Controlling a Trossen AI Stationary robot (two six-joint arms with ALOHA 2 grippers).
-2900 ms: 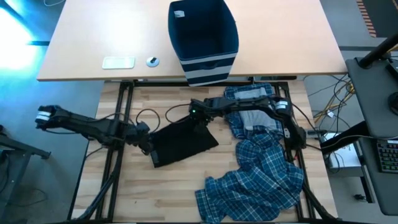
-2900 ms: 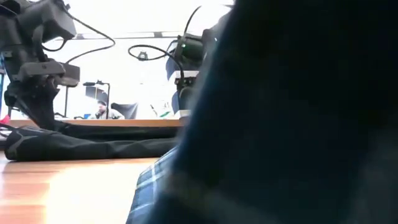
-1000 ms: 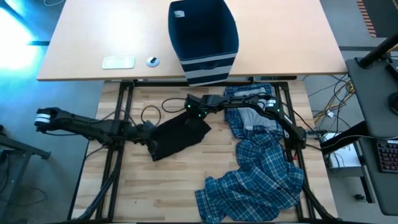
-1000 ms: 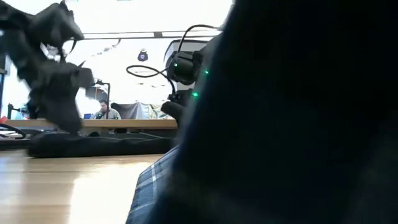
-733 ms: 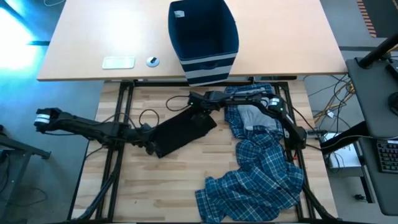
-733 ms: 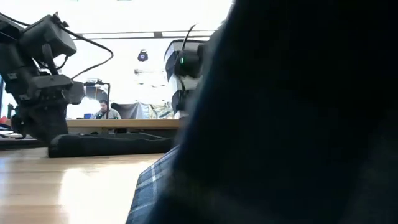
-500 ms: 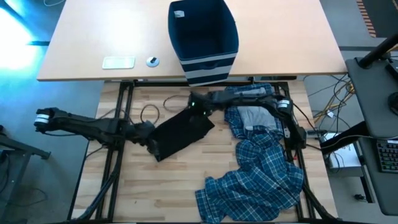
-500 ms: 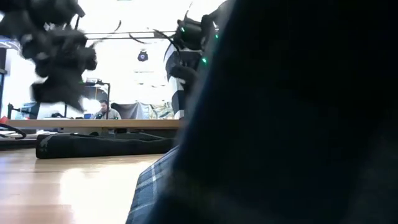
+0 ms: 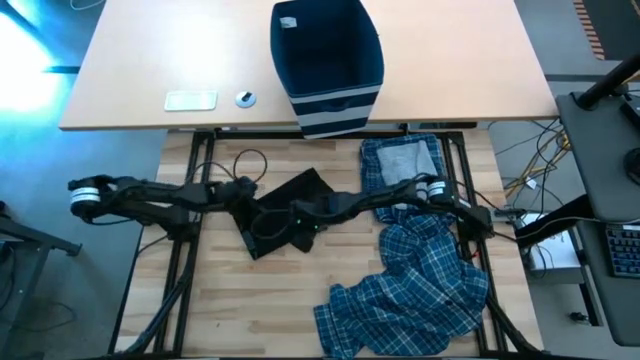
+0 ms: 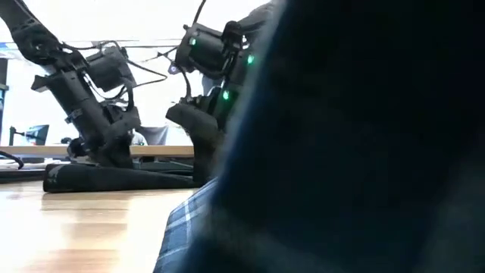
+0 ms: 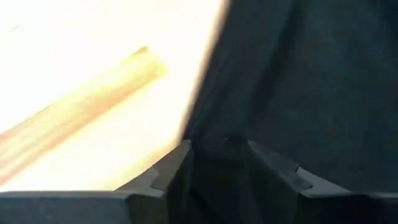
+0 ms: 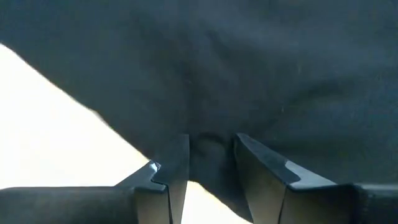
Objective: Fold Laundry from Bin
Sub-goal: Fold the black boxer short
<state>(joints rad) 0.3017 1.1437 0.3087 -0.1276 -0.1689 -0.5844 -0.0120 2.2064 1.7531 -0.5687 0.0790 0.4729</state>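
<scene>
1. The small black piece (image 9: 285, 212) lies flat on the slatted wooden table (image 9: 300, 300), left of centre, partly folded, with one corner pointing toward the bin.
2. The left gripper (image 9: 245, 190) sits at the cloth's left edge. In the left wrist view its fingers (image 11: 177, 171) stand narrowly apart with a fold of the black cloth (image 11: 292, 87) between them, so it appears to be closing on that edge.
3. The right gripper (image 9: 297, 213) reaches across from the right side and rests over the middle of the black piece. The right wrist view shows its fingers (image 12: 174, 165) part open with dark fabric (image 12: 249, 68) between them, not yet holding it.
4. In the low view both grippers come down onto the flattened black piece (image 10: 114, 178), the two standing near each other; a blurred plaid cloth (image 10: 189, 227) close to the lens hides the right half of that view.
5. The rest of the laundry is on the table's right side: a blue-and-white plaid heap (image 9: 420, 285) toward the near right corner, and a plaid piece with grey cloth (image 9: 402, 160) above it, under the right arm.
6. The bin (image 9: 327, 65), navy with pale stripes at its base, stands upright on the tan desk (image 9: 150, 60) beyond the table, well apart from the black piece.
7. A pale flat object (image 9: 190, 100) and a small round object (image 9: 245, 98) lie on the desk left of the bin.
</scene>
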